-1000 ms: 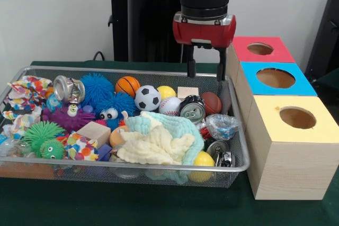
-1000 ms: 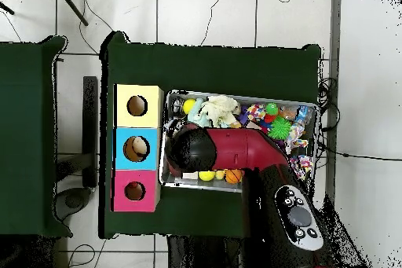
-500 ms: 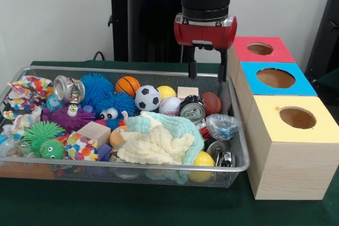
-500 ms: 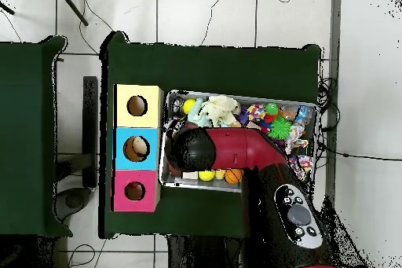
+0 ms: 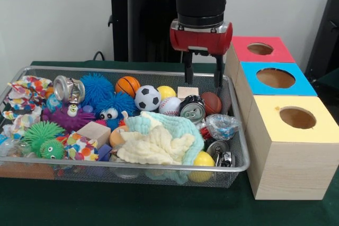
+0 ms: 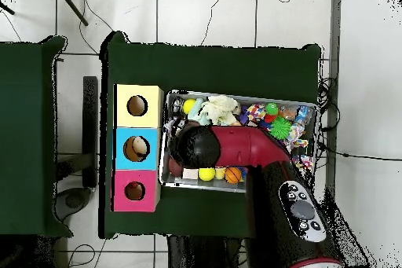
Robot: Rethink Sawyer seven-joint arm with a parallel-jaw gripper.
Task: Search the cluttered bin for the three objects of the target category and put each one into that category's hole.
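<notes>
So the table (image 5: 159, 213) has a dark green cloth on it, plain pale wall behind, and from overhead you can see a white tiled floor (image 6: 204, 13) with cables trailing across it, plus a second green-covered table (image 6: 31, 135) off to the left.

Going left to right in the front view: the cluttered bin (image 5: 132, 167) takes up most of the table, sitting left of the boxes and stuffed full. At the left end there's a patterned cloth (image 5: 29, 89), a green spiky toy (image 5: 42, 137) and a crushed can (image 5: 68, 88) next to a blue spiky ball (image 5: 98, 87). In the middle there's a basketball (image 5: 127, 85), a soccer ball (image 5: 147, 98), a baseball (image 5: 169, 106) and a pile of mint and cream cloth (image 5: 159, 138). Toward the right end there's another can (image 5: 192, 109), a small brown football (image 5: 212, 102) and a yellow ball (image 5: 204, 160) in the near corner.

Just right of the bin are three wooden boxes in a row, each with a round hole: yellow box (image 5: 288, 146) nearest, blue box (image 5: 275, 80) in the middle, pink box (image 5: 260, 50) at the back.

The arm comes straight down over the bin's far right corner, wrist vertical. The claw (image 5: 202, 80) hangs with its two fingers apart and nothing between them, tips just above the wooden block (image 5: 187, 91) and the football.
</notes>
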